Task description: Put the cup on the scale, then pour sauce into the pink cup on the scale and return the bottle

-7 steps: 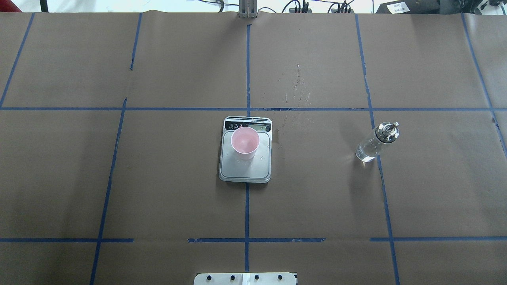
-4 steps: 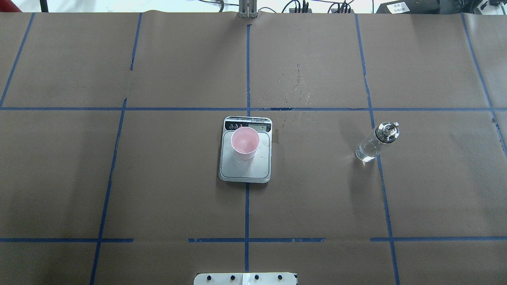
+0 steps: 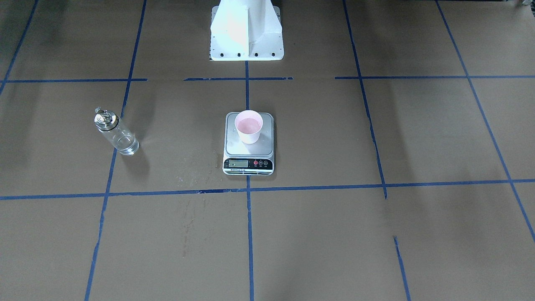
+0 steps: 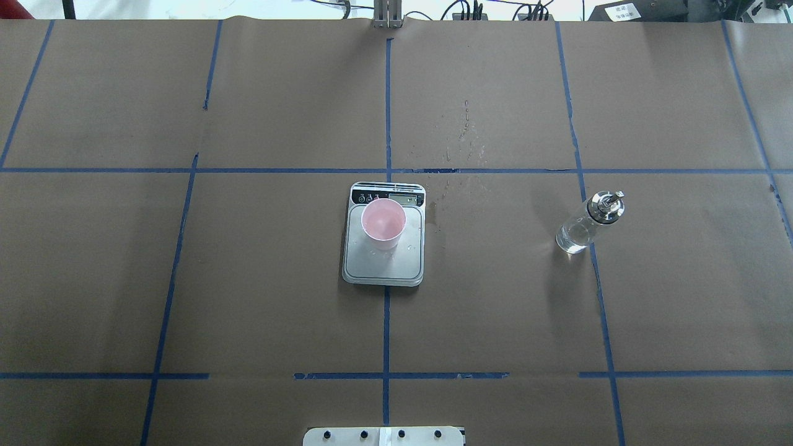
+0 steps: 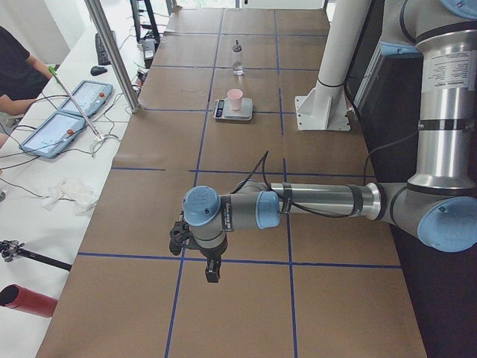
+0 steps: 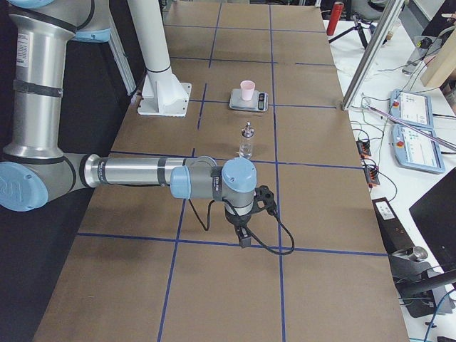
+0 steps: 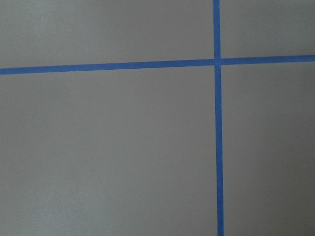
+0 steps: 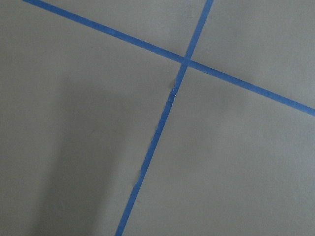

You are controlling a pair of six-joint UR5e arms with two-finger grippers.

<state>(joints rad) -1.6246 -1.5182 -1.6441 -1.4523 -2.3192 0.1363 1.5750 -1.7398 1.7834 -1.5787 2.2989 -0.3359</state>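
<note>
A robotics lab: a robot arm [image 5: 320, 200] over a table [image 4: 495, 310] with brown paper and blue tape lines [image 4: 386, 322], teach pendants [image 5: 83, 98] at the left, cables [image 4: 461, 9] at the top edge.

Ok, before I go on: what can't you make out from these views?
- Digits on the scale: too small in the front-facing and overhead views.
- Fill level in the cup: the interior looks uniformly pink from above.
- Liquid left in the bottle: not readable through the clear glass.
The wrist views show just brown paper and blue tape.
</note>
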